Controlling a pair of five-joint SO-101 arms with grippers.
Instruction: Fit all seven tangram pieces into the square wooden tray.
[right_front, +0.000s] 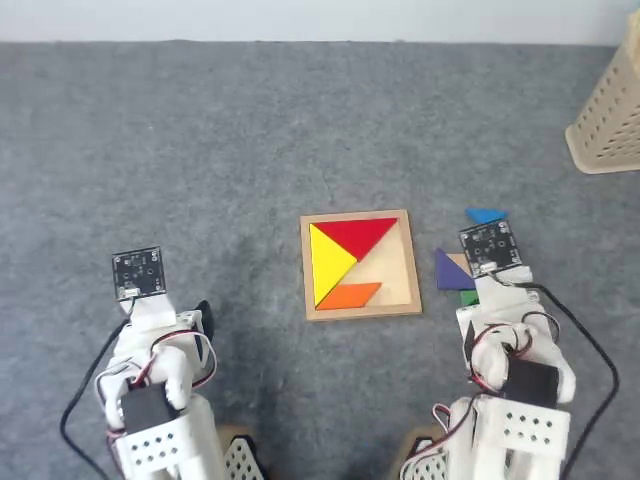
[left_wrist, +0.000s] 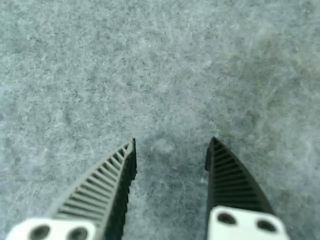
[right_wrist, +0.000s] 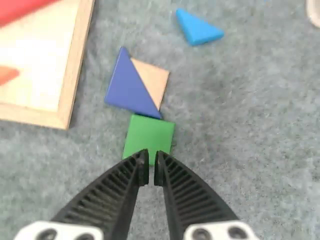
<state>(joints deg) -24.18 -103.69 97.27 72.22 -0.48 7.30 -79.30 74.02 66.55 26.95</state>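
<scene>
Four pieces just right of the tray: blue triangle (right_wrist: 199, 29), navy triangle (right_wrist: 127, 87) touching tan piece (right_wrist: 152, 80), green square (right_wrist: 149, 135). Right hand (right_wrist: 151, 161) pinched nearly closed at green square's edge, left hand (left_wrist: 170, 145) spread wide. Inside tray (right_front: 360, 314): red triangle (right_front: 355, 235), yellow triangle (right_front: 328, 262), orange piece (right_front: 350, 295).

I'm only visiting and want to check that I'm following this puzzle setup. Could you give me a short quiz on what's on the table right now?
1. True or false: the yellow wooden triangle lies inside the square wooden tray.
2. How many wooden pieces lie on the grey carpet outside the tray? A) two B) four C) six
3. Fill in: the left gripper is ___ (open or shut) above bare carpet.

Key
1. True.
2. B: the light blue wooden triangle, the dark blue wooden triangle, the tan wooden triangle and the green wooden square.
3. Open.
</scene>
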